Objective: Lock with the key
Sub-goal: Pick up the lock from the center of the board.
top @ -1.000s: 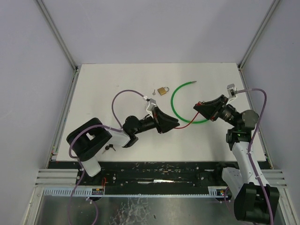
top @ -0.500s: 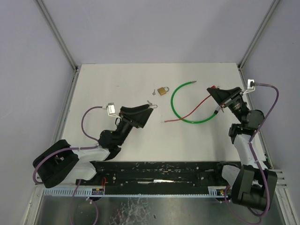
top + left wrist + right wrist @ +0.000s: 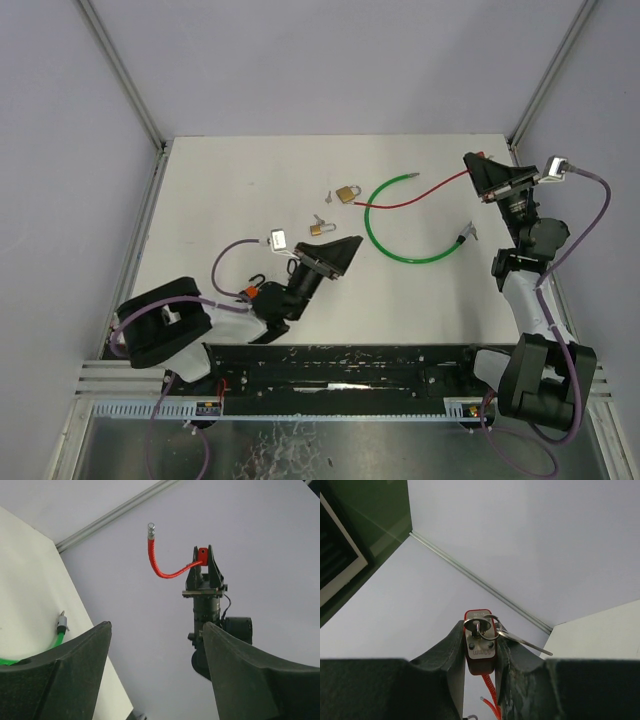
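Note:
My right gripper (image 3: 478,176) is shut on a red cable lock (image 3: 480,647) and holds it above the table's back right. A key (image 3: 481,625) sits in the lock's face, and a ring carries a second key (image 3: 524,640) sticking out to the right. The red cable (image 3: 410,193) trails left from the lock with its free end loose. It also shows in the left wrist view (image 3: 167,573). My left gripper (image 3: 347,247) is open and empty at mid-table, pointing toward the right arm. In its view the lock (image 3: 202,556) shows above the right-hand finger.
A green cable lock (image 3: 424,260) lies looped on the table between the arms. A brass padlock (image 3: 347,193) with a key (image 3: 327,197) lies to the left of it. A smaller brass padlock (image 3: 316,230) lies by the left gripper. A small black lock (image 3: 257,281) sits near the left arm.
My right gripper has risen and swung to the back right, pulling the red cable with it. My left arm has shifted, its gripper now near the small brass padlock, still open.

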You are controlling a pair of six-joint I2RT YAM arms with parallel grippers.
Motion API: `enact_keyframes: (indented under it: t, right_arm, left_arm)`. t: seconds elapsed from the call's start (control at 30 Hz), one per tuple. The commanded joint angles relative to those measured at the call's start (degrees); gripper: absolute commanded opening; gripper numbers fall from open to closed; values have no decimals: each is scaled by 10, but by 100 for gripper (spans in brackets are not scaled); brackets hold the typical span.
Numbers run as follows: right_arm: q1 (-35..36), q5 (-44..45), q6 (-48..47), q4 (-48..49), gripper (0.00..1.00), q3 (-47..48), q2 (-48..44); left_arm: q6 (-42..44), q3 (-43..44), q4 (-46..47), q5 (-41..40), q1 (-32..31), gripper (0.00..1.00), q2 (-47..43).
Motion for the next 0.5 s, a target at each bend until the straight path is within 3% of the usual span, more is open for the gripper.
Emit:
enact_keyframes:
  t: [0.0,0.47]
  right_arm:
    - [16,43,8,3,0,-3,-16]
    - [17,43,29,-25,0,-36,-52]
  left_arm:
    - [5,79,38,-90,-9,70,68]
    - [49,198,41,-135,-11,56,162]
